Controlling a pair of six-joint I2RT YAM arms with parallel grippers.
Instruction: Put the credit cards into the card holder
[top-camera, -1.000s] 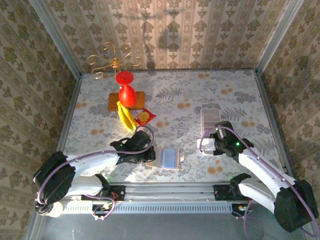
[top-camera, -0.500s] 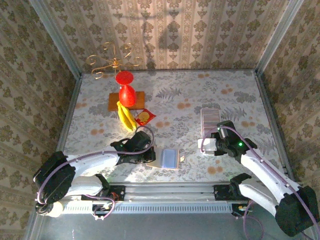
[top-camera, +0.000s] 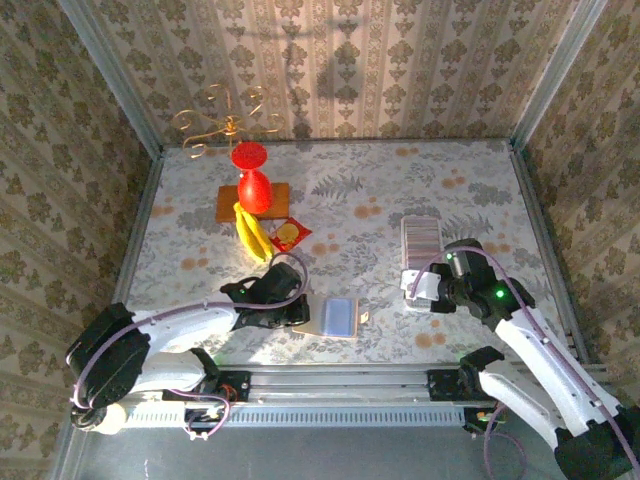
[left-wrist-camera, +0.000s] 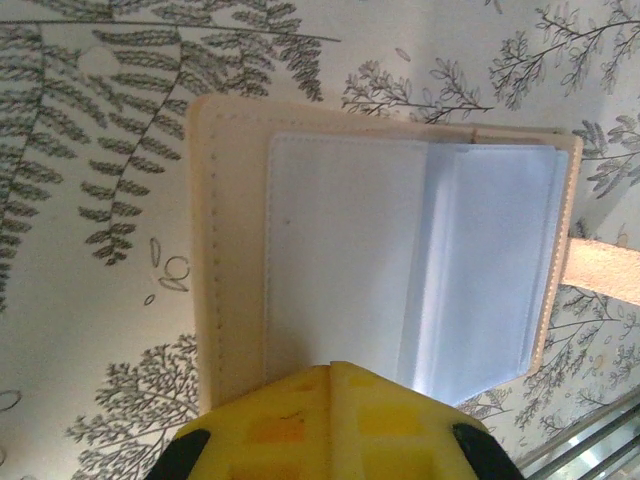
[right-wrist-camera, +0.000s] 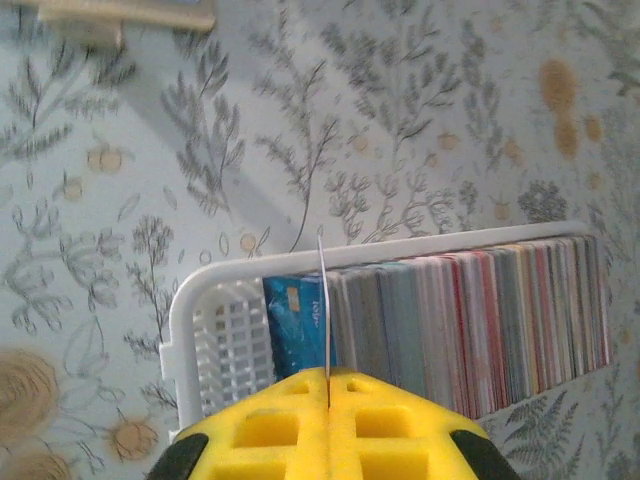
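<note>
Far left of desk (top-camera: 400, 180): red vase (top-camera: 253, 186) on wooden board (top-camera: 227, 204); bananas (top-camera: 251, 236) and snack packet (top-camera: 290, 235) just nearer. Gold wire ornament (top-camera: 225, 122) at far edge. White ribbed tray (right-wrist-camera: 226, 335) right.

One card holder (left-wrist-camera: 230, 250), one tray (right-wrist-camera: 215, 330) (cards (right-wrist-camera: 450, 320) inside: perhaps several dozen).

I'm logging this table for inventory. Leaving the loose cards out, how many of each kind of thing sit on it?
Card holder: 1
Card tray: 1
Banana bunch: 1
Snack packet: 1
Red vase: 1
Wooden block: 1
Gold wire stand: 1
Total: 7
</note>
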